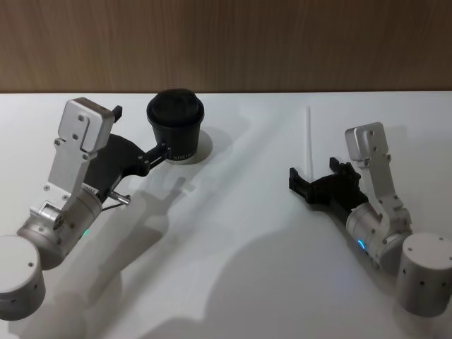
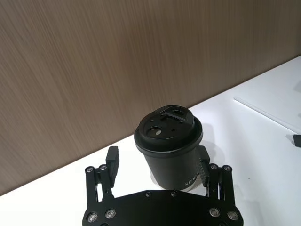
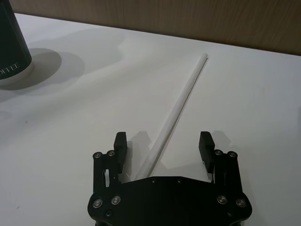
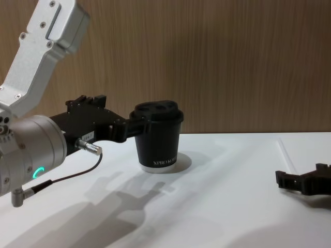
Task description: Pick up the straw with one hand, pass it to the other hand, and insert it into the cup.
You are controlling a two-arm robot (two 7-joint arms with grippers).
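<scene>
My right gripper (image 3: 162, 143): wide open and low over the white table (image 3: 70, 141), with one finger (image 3: 120, 142) on each side of the straw.
Straw (image 3: 181, 106): it lies flat on the table between my right fingers. It points out at a slant in front of the gripper.
Step now: I think this is the grab. The straw is not picked up yet.
How to do it well: go straight down until my fingertips are just above the table. Keep the straw in the middle of the gap. Close slowly so it does not roll or pop out (it is round and light). Squeeze softly, because a thin straw can squash. Leave a long piece sticking out, so my other gripper has room to take it.
My left gripper (image 2: 158, 157): open, with the cup between its fingers.
Cup (image 2: 168, 141): black, upright, with its lid on. It is well apart from my right gripper, off to its side.
Hard to see: the near end of the straw goes under my right gripper's body. I cannot tell if my left fingers touch the cup or just stand beside it.
</scene>
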